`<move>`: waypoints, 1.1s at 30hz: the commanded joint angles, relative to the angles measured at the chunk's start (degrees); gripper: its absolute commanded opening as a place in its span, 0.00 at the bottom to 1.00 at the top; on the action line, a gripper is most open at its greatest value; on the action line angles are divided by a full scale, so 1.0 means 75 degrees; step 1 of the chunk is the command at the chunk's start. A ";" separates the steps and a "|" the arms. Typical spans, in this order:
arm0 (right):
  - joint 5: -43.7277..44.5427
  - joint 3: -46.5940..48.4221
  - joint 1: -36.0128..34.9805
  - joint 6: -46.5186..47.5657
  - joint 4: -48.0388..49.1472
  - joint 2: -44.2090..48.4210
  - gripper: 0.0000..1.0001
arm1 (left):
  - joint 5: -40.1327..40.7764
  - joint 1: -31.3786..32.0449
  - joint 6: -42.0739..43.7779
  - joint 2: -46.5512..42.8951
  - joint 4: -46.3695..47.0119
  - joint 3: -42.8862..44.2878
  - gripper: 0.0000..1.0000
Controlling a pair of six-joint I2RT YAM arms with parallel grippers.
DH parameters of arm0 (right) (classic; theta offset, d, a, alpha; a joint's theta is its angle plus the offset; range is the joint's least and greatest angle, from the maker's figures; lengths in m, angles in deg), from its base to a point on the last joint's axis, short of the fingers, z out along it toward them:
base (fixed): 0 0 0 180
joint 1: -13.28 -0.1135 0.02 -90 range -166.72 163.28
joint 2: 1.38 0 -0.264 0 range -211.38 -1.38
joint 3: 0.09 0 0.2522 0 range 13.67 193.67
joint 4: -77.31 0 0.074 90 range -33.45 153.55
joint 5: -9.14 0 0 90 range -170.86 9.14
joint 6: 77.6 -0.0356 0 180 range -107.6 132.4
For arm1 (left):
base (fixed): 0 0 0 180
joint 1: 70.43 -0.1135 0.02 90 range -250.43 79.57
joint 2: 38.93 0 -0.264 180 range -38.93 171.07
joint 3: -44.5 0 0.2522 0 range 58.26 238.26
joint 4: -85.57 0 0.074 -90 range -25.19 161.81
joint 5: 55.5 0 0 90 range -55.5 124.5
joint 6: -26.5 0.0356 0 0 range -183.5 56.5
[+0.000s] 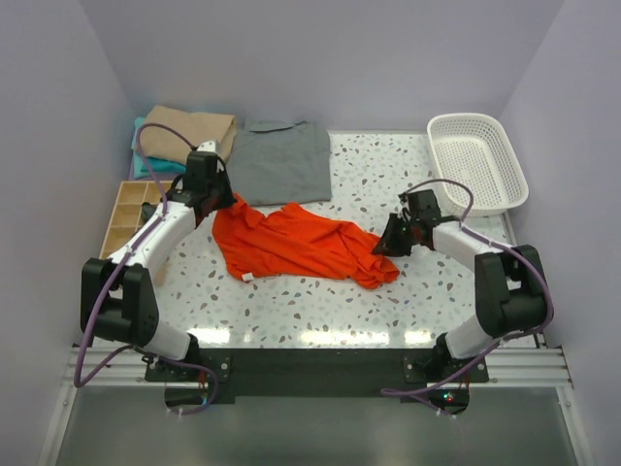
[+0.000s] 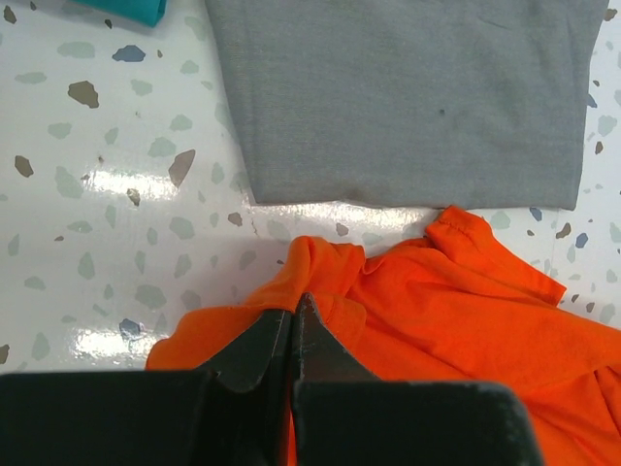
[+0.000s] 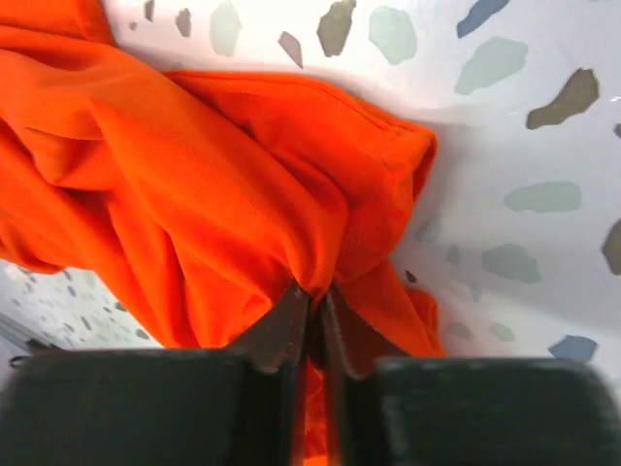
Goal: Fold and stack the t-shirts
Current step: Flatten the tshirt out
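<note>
step: spread orange shirt (image 1: 291, 243) | where: crumpled mid desk (image 1: 388, 165), just beside grey shirt (image 1: 281, 160) | left claw (image 2: 293, 309), right claw (image 3: 313, 296): each pinched tight on orange cloth | tip: lift evenly, pull apart, avoid dragging grey shirt

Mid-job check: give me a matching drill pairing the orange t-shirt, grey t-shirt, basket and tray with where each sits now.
Things:
1. orange t-shirt
2. grey t-shirt
3. white mesh basket
4. wooden compartment tray

Places:
A. far right corner
B. left edge
C. centre, crumpled
D. far side, lying flat

Pairs: 1-C, 2-D, 3-A, 4-B
</note>
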 commanded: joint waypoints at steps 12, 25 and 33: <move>-0.0824 0.2005 0.0008 0.2417 -0.1426 0.1587 0.08 | 0.0016 -0.0009 0.0118 -0.0521 0.0103 0.0218 0.00; -0.2795 0.1750 -0.1913 0.2593 -0.1721 -0.0758 0.11 | 0.0016 -0.0009 0.0095 -0.0498 0.0033 0.0159 0.00; -0.0817 0.1643 -0.1937 0.2430 -0.2050 0.0258 0.53 | -0.0148 -0.0009 0.0095 -0.0334 0.0092 0.0124 0.00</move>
